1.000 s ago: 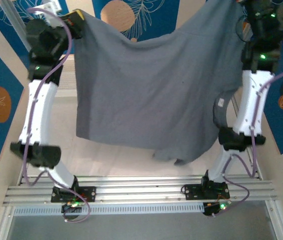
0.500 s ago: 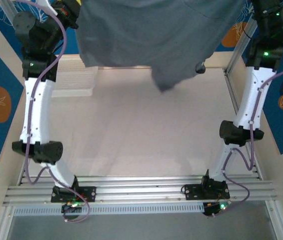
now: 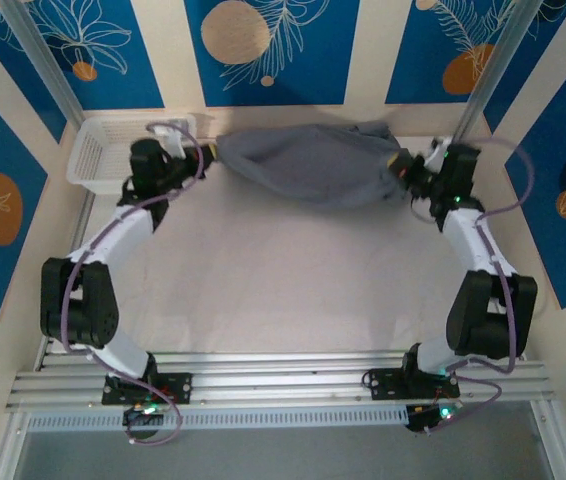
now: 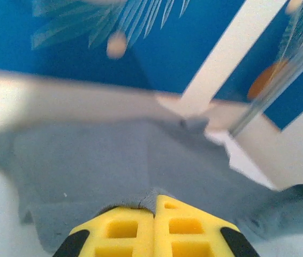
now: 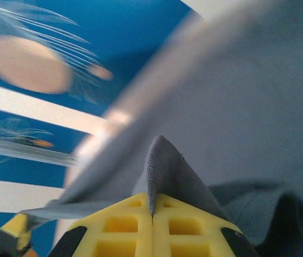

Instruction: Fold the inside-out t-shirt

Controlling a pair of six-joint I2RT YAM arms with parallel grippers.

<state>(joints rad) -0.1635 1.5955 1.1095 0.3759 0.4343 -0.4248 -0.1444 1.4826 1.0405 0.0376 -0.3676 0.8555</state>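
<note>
Overhead, the dark grey t-shirt (image 3: 303,170) hangs bunched at 12 o'clock above the table (image 3: 283,290), sleeves and collar lost in folds. The left gripper (image 4: 154,206) and right gripper (image 5: 152,206) are each pressed together, pinching its fabric; both wrist views are blurred.

t-shirt (image 3: 308,168), upper centre of the top view: plain dark grey, no print.
mesh basket (image 3: 93,150), upper left: white.
table (image 3: 283,290): off-white.
wall panels (image 3: 273,50): deep blue, white leaf outlines, tan-orange discs, cream stripes between.
left arm (image 3: 113,235), right arm (image 3: 478,240): white shells, black joints.
left gripper (image 4: 154,210), right gripper (image 5: 152,213): yellow, black at the sides.
</note>
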